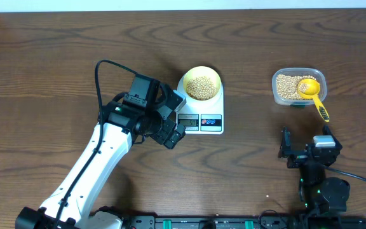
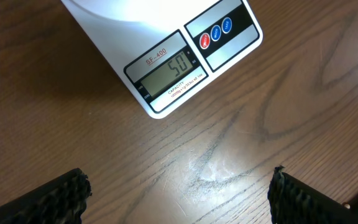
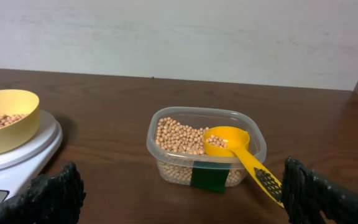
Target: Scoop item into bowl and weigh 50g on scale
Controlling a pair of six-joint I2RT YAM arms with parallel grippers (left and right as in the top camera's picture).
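The white scale stands at the table's middle with the pale yellow bowl on it. Tan beans lie in the bowl. In the left wrist view the scale's display reads 50. My left gripper hovers open over bare wood just in front and left of the scale; its fingers stand wide apart with nothing between them. My right gripper is open and empty at the front right. It faces the clear container, which holds more beans and the yellow scoop.
The clear container sits at the right of the table, and the scoop's handle sticks out over its front corner toward the right arm. A black cable loops above the left arm. A pale wall runs behind the table.
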